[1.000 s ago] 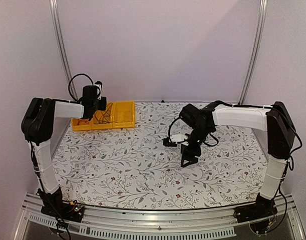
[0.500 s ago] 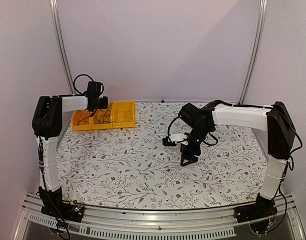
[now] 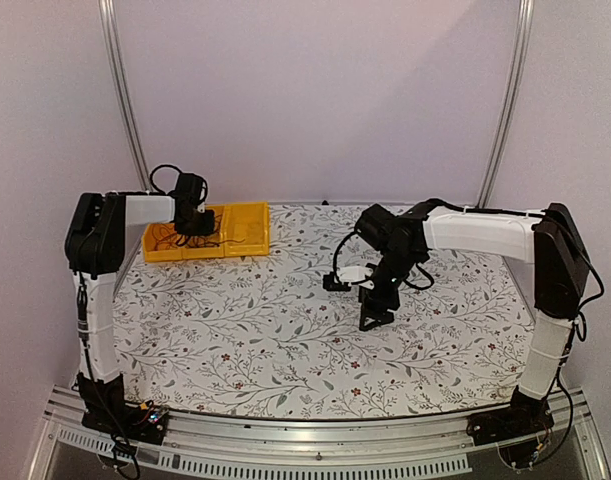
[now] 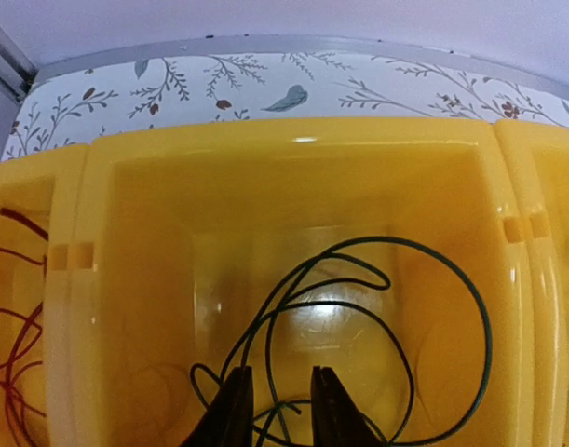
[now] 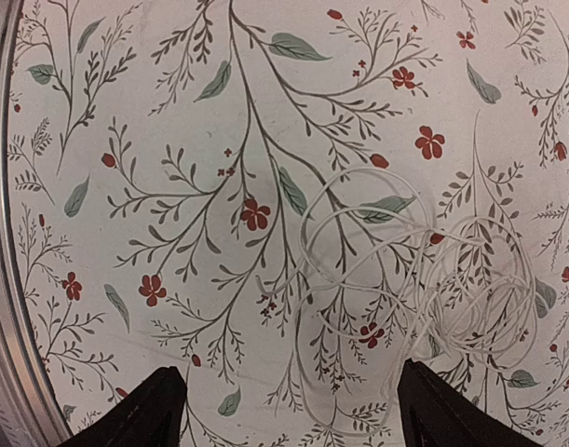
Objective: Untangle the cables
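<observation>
From above: row of yellow bins [image 3: 247, 228] at far left of flowered table [image 3: 285, 340], left gripper [image 3: 193, 226] dipped into middle one; right gripper [image 3: 375, 318] low over mid-table. At left wrist: black cable [image 4: 462, 271] looped in middle bin, red cable [image 4: 14, 326] next door; jaws narrowly apart, loose strand between, gripping nothing. At right wrist: white cable [image 5: 452, 279] coiled loose on cloth; jaws spread wide, empty.

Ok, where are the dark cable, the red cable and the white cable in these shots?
dark cable [image 4: 289, 284], left wrist view, on the bunched left strands of its loop.
red cable [image 4: 14, 349], left wrist view, on strands at the picture's left edge.
white cable [image 5: 424, 244], right wrist view, on the coil's overlapping strands.
</observation>
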